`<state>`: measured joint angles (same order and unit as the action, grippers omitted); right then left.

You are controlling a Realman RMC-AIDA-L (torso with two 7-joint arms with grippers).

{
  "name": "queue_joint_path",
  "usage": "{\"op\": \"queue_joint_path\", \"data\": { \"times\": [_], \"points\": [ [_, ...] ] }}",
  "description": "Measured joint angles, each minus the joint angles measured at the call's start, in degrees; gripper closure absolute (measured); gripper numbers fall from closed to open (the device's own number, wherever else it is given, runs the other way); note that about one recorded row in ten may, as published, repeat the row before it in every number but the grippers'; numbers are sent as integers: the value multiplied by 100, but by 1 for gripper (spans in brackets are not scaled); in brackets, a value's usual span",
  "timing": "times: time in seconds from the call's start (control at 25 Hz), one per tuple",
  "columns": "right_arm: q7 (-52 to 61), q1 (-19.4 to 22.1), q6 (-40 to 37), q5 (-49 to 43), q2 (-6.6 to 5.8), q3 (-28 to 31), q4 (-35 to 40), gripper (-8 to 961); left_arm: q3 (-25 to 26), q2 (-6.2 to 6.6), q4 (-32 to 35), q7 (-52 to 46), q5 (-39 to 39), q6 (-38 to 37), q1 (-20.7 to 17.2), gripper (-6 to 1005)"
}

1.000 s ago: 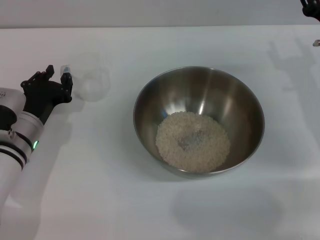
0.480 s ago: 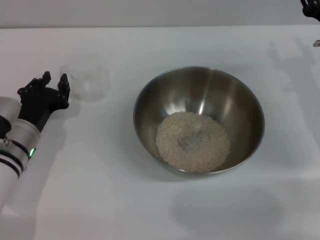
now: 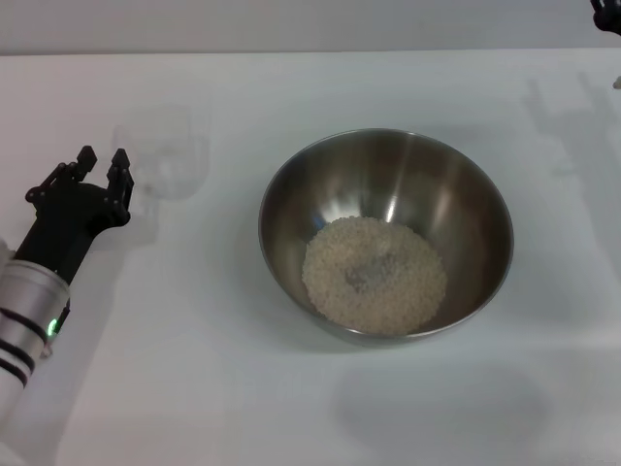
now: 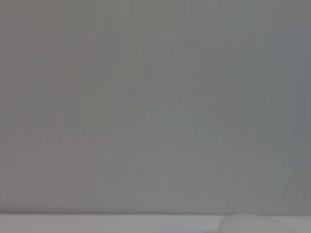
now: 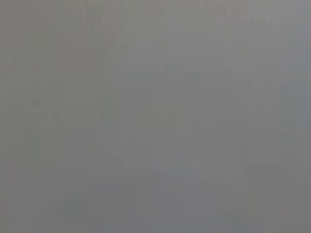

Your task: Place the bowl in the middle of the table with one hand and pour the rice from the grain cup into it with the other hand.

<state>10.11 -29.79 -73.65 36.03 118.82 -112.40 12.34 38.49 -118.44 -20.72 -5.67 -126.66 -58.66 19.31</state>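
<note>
1. A flat, even grey surface fills nearly the whole left wrist view, with no edges or markings on it.
2. A thin, lighter strip of the white table (image 4: 97,224) runs along the lowest edge, where the grey ends in a straight line.
3. At that same edge, a faint, pale, rounded shape (image 4: 252,223) sits on the strip, too blurred to identify.
4. No gripper fingers show here.
</note>
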Motion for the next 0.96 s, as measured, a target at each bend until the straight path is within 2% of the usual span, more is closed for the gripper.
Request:
{"op": "queue_joint_path", "data": {
  "times": [0.32, 0.52, 0.6, 0.96],
  "points": [
    [0, 84, 95, 11, 26, 0, -22, 211, -84, -36, -62, -148, 2, -1421, -356, 495],
    [0, 103, 298, 5, 34, -5, -24, 211, -87, -44, -42, -158, 20, -1890, -390, 334],
    [0, 98, 362, -5, 35, -22, -17, 210, -87, -47, -33, -159, 25, -1969, -391, 270],
    [320, 48, 630, -166, 12, -68, 20, 211, -37, -41, -19, -162, 43, -2018, -395, 148]
  ]
}}
